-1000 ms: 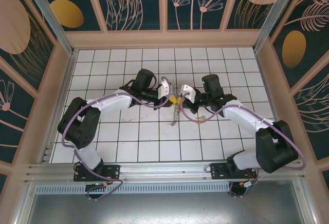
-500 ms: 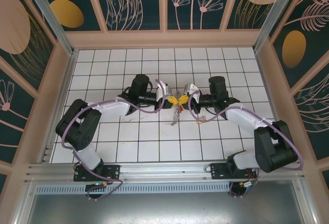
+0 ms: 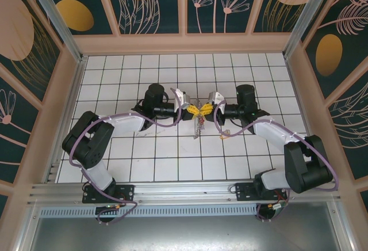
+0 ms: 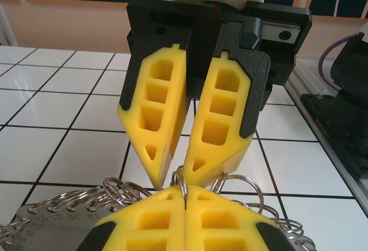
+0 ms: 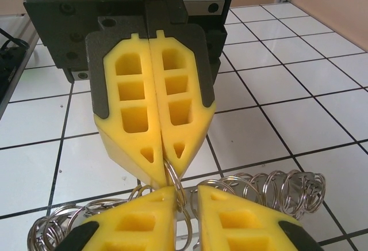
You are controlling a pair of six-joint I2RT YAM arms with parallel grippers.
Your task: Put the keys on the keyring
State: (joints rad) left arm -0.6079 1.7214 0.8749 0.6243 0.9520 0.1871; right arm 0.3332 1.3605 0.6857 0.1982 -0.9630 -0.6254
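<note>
Top external: left gripper (image 3: 192, 111) and right gripper (image 3: 208, 110) meet tip to tip over the tiles (image 3: 144, 153).
Left fingers (image 5: 123, 141): pinching a loop of the keyring (image 5: 270, 187).
Right fingers (image 4: 230, 153): slightly parted around it.
Keyring: bunched just below.

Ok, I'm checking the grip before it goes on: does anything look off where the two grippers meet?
Nothing spilled or damaged. One oddity: the left gripper is shut on the keyring, while the right gripper stands slightly open around its wire, so the left alone seems to hold it.
</note>
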